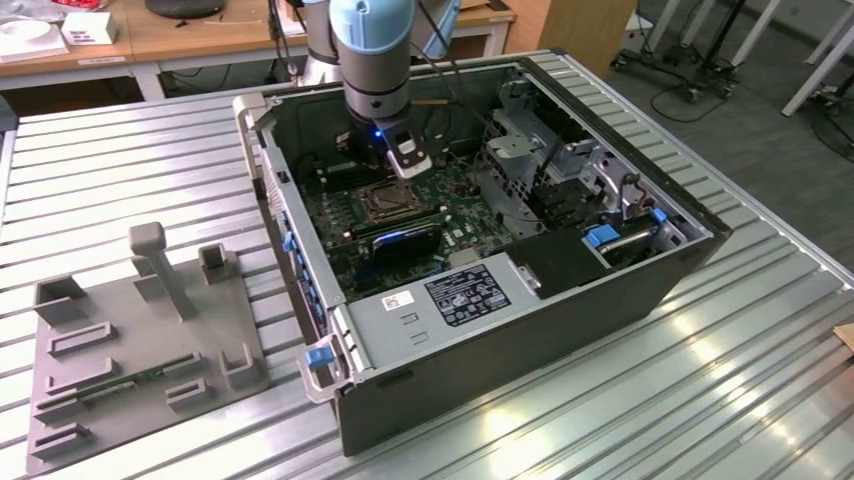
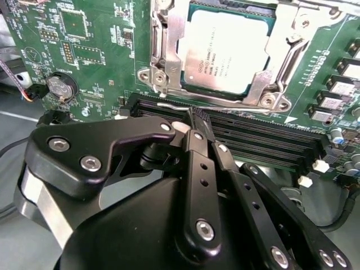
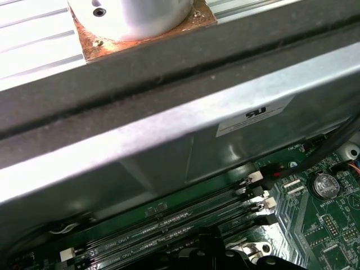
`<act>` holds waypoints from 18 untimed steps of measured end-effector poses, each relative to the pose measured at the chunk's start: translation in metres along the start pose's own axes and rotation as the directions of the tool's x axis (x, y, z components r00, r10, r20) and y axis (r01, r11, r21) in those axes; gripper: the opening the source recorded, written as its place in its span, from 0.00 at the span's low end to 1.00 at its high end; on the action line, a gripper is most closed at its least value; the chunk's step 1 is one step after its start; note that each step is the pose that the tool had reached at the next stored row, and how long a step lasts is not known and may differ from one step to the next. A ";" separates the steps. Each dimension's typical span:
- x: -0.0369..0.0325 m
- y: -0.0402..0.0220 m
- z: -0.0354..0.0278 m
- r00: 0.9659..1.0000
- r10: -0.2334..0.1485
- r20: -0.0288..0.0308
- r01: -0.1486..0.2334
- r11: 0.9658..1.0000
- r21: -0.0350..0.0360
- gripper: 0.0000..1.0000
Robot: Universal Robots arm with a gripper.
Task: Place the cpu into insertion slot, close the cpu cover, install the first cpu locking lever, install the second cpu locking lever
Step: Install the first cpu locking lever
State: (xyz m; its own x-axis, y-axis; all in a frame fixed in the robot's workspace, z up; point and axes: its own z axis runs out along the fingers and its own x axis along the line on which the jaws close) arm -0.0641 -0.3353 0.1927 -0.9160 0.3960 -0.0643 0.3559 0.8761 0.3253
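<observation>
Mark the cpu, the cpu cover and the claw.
cpu [image 2: 225, 53], second wrist view, middle of its metal top.
cpu cover [image 2: 170, 45], second wrist view, on a side bar of the frame.
claw [image 2: 194, 118], second wrist view, at the fingertips.

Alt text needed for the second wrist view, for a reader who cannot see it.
The cpu sits in the insertion slot on the green motherboard, with the silvery cpu cover closed around it. In the foreground the black tool, fingers together, points at the long black memory slots beside the socket.
</observation>
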 end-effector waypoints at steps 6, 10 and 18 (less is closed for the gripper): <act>0.0005 -0.0002 -0.0001 1.000 0.000 0.001 0.000 1.000 0.000 0.10; 0.0000 -0.0013 -0.0003 1.000 -0.001 0.002 0.001 1.000 0.002 0.10; -0.0003 -0.0028 0.0004 1.000 -0.003 0.006 0.003 1.000 0.005 0.10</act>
State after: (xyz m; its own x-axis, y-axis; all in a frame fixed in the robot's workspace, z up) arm -0.0648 -0.3378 0.1914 -0.9157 0.3954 -0.0711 0.3544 0.8784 0.3205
